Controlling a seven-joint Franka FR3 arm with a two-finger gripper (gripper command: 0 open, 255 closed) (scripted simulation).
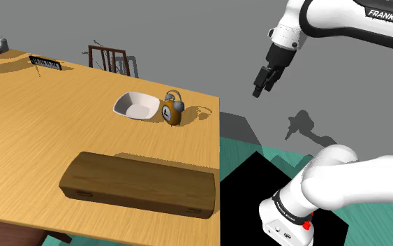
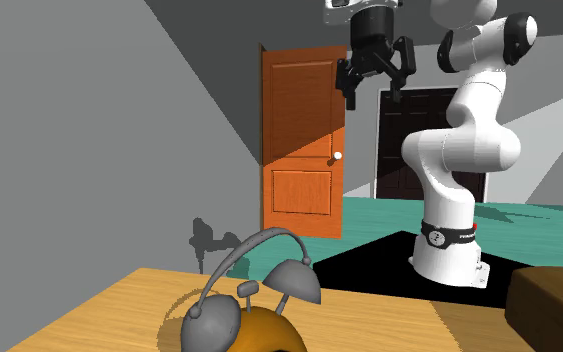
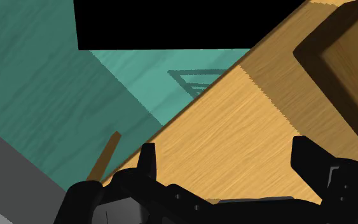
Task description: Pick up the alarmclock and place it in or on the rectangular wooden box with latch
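Shoulder view: I saw the gripper (image 1: 262,84) high in the air, past the table's (image 1: 41,133) edge at the view's right. The alarm clock (image 1: 172,110) stood near the far corner, just beside a white bowl (image 1: 137,105). The wooden box (image 1: 140,184) lay along the near edge. Second exterior view: fingers (image 2: 348,85) spread wide, empty. Wrist view: fingers apart above the table edge, with the box's corner near.
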